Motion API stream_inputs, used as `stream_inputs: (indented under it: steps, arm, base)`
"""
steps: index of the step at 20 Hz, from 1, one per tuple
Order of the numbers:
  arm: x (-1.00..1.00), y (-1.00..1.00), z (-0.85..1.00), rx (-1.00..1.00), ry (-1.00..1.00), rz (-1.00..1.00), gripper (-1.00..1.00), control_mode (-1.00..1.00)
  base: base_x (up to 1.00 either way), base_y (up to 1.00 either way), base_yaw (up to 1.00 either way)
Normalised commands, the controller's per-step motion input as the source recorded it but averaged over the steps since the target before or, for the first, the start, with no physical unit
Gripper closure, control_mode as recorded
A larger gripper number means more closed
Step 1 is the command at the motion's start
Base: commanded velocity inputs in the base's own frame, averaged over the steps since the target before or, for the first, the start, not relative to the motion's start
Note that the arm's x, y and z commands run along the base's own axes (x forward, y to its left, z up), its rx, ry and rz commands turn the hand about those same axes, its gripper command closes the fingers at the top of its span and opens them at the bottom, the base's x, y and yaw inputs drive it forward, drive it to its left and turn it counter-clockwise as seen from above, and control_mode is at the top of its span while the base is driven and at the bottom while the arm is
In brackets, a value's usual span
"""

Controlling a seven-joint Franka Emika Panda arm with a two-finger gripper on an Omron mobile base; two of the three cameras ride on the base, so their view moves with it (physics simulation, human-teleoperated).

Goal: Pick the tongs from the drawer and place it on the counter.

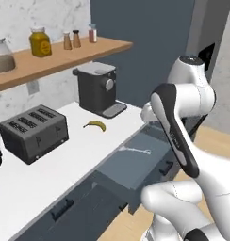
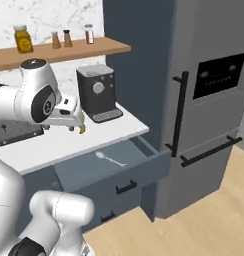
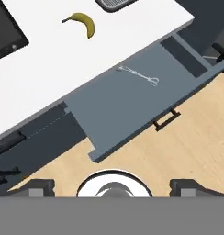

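Note:
The thin silver tongs (image 1: 135,150) (image 2: 110,159) (image 3: 139,75) lie flat on the floor of the open slate-blue drawer (image 1: 128,169) (image 2: 94,172) (image 3: 127,110), near its back edge by the counter. The white counter (image 1: 74,155) (image 2: 69,142) (image 3: 86,59) runs just behind the drawer. My gripper (image 2: 74,127) (image 3: 113,187) hangs well above the drawer and the counter's edge, pointing down. It is open, with its fingertips (image 3: 38,187) far apart and nothing between them. In the left base view my own arm hides most of the hand (image 1: 146,115).
A yellow banana (image 1: 95,124) (image 3: 81,22) lies on the counter behind the tongs. A dark toaster (image 1: 34,132) and a coffee machine (image 1: 98,88) (image 2: 96,92) stand further back under a wooden shelf (image 1: 60,56) of jars. A tall cabinet (image 2: 204,115) with black handles flanks the drawer's right.

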Motion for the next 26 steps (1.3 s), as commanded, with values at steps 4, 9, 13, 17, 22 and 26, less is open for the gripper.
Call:
stream_inputs:
  steps: [4, 9, 13, 17, 22, 26]
  arm:
    - [0.0, 0.0, 0.0, 0.0, 0.0, 0.0, -1.0, 1.0]
    - [0.0, 0.0, 0.0, 0.0, 0.0, 0.0, -1.0, 1.0]
    - [0.0, 0.0, 0.0, 0.0, 0.0, 0.0, -1.0, 1.0]
    - [0.0, 0.0, 0.0, 0.0, 0.0, 0.0, -1.0, 1.0]
    - [0.0, 0.0, 0.0, 0.0, 0.0, 0.0, -1.0, 1.0]
    - [0.0, 0.0, 0.0, 0.0, 0.0, 0.0, -1.0, 1.0]
  base:
    - [0.25, 0.54, -0.76]
    - [-0.07, 0.51, -0.75]
    - [-0.68, 0.42, -0.52]
    - [-0.8, 0.38, -0.33]
    - [0.45, 0.87, -0.12]
    - [0.71, 0.39, 0.01]
